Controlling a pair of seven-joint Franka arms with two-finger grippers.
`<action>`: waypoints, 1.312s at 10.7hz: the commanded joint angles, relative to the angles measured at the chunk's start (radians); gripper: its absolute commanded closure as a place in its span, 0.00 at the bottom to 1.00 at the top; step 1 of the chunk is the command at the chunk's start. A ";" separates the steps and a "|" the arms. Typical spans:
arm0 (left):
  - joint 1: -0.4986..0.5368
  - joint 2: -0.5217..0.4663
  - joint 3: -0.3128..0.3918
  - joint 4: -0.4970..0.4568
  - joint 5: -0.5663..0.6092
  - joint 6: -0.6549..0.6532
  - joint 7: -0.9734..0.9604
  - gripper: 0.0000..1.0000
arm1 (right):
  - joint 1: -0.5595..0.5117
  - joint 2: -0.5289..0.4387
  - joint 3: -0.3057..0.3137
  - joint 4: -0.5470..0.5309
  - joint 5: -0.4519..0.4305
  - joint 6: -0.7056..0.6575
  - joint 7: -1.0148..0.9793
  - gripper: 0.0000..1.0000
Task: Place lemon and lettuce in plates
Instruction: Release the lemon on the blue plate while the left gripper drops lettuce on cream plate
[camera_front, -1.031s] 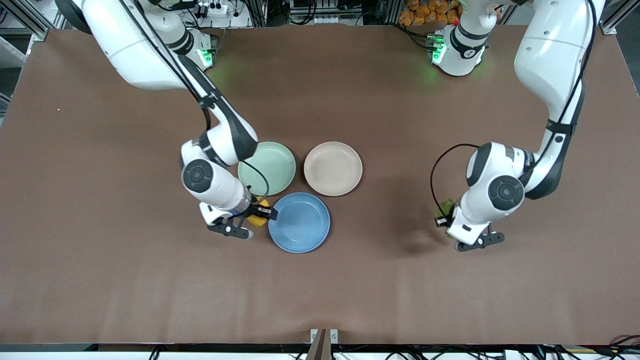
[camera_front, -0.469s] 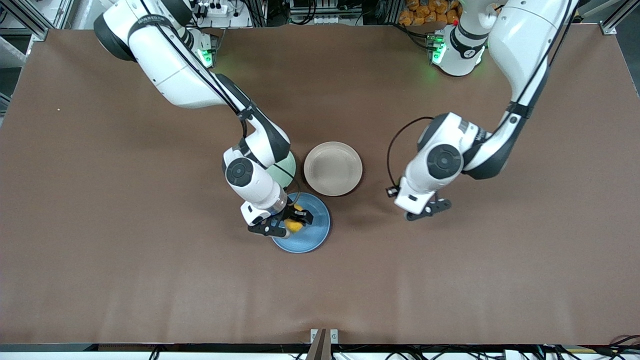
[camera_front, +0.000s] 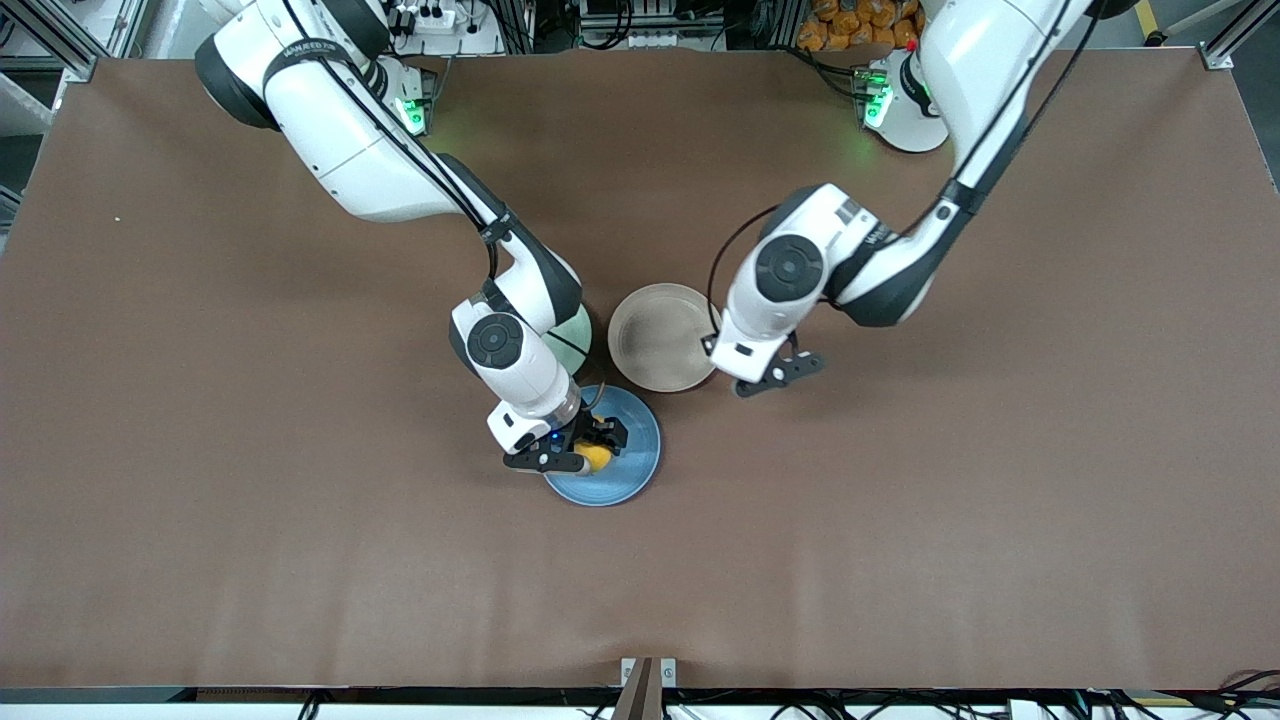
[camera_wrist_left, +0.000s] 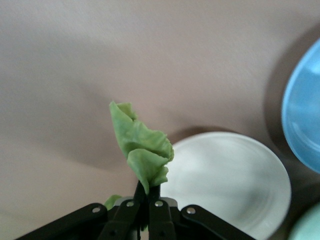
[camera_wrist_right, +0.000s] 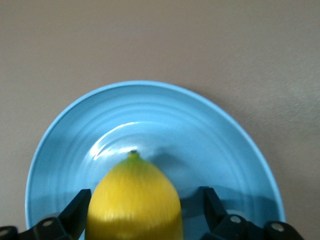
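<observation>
My right gripper (camera_front: 580, 450) is low over the blue plate (camera_front: 632, 470), on the side toward the right arm's end. Its fingers stand open on either side of the yellow lemon (camera_front: 597, 458), with a gap on one side. In the right wrist view the lemon (camera_wrist_right: 135, 200) rests in the blue plate (camera_wrist_right: 200, 125) between the open fingers. My left gripper (camera_front: 770, 378) hangs over the beige plate's (camera_front: 655, 335) edge toward the left arm's end. The lettuce (camera_wrist_left: 142, 150) is pinched in the left gripper (camera_wrist_left: 147, 192), beside the beige plate (camera_wrist_left: 235, 180). The lettuce is hidden in the front view.
The pale green plate (camera_front: 578, 335) lies beside the beige plate, mostly hidden under my right arm; its rim also shows in the left wrist view (camera_wrist_left: 310, 227). The three plates sit close together at mid table. Bare brown table lies all around them.
My left arm has carried the lettuce from the left arm's end of the table to the beige plate's edge. My right gripper moved the lemon over the blue plate, lowered, and opened.
</observation>
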 joint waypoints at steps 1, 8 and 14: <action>-0.044 -0.011 0.002 0.019 0.001 -0.010 -0.060 1.00 | -0.019 0.011 0.012 0.059 0.011 -0.088 0.030 0.00; -0.128 0.053 0.004 0.067 -0.005 -0.001 -0.051 0.06 | -0.060 -0.027 0.006 0.365 0.206 -0.681 -0.024 0.00; -0.119 0.043 0.016 0.102 0.001 -0.001 -0.057 0.00 | -0.178 -0.254 -0.121 0.170 0.201 -0.791 -0.427 0.00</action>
